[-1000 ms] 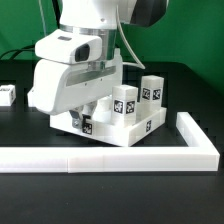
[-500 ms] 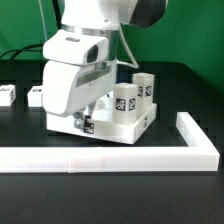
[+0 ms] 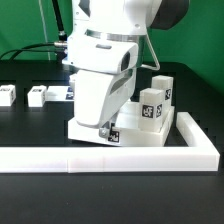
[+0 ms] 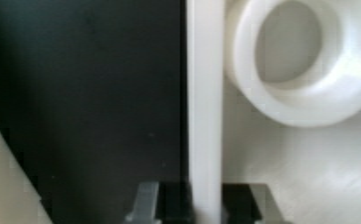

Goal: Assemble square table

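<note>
Gripper (image 3: 106, 126): clamped shut on the raised rim of the slab (image 3: 140, 136). In the wrist view the thin rim (image 4: 203, 90) passes between the two dark fingers (image 4: 152, 203), with a round corner socket (image 4: 287, 108) just beside it.
Change: over the last second the arm has dragged the slab by its rim toward the exterior view's right.
Slab position: now tucked into the corner of the L-shaped barrier (image 3: 60, 160), close to its short arm; actual contact cannot be confirmed.
Standing legs (image 3: 152, 110): two, upright along the slab's right end, carried along with it.
Loose legs (image 3: 8, 95): on the black table, well apart at the exterior view's left.
Meaning: the slab is probably being braced against the barrier so that it resists turning while the remaining legs are fitted.
</note>
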Robot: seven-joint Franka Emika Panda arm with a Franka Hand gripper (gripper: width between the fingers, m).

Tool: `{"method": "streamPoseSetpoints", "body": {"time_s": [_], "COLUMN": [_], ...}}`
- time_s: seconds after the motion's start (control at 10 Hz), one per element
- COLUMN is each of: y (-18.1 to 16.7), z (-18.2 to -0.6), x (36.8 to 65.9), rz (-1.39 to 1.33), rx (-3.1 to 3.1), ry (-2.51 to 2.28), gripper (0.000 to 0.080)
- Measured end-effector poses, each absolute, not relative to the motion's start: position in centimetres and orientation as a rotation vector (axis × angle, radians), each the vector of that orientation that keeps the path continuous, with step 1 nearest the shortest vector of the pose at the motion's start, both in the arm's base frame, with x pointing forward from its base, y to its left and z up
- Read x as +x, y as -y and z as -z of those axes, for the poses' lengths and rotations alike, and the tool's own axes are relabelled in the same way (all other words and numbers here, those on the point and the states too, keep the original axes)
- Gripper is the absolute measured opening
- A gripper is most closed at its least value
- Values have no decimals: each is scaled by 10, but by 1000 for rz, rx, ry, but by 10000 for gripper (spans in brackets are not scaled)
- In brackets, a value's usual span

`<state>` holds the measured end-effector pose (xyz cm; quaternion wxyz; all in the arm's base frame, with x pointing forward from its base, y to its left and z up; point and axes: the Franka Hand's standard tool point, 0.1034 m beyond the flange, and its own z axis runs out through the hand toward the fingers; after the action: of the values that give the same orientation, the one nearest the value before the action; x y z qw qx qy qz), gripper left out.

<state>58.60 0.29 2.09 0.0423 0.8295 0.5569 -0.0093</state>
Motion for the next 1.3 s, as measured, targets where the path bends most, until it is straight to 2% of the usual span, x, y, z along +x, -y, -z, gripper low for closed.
{"method": "streamPoseSetpoints", "body": {"time_s": [0.4,1.0,1.3], "y": [1,-18,-15], "z": [-21,-23,-22], "x": [587,602,601], "rz": [52,109,111], "rx": [2394,2005,2020], "ry": [-1879,-2262,-2250], "gripper": [58,58,58]}}
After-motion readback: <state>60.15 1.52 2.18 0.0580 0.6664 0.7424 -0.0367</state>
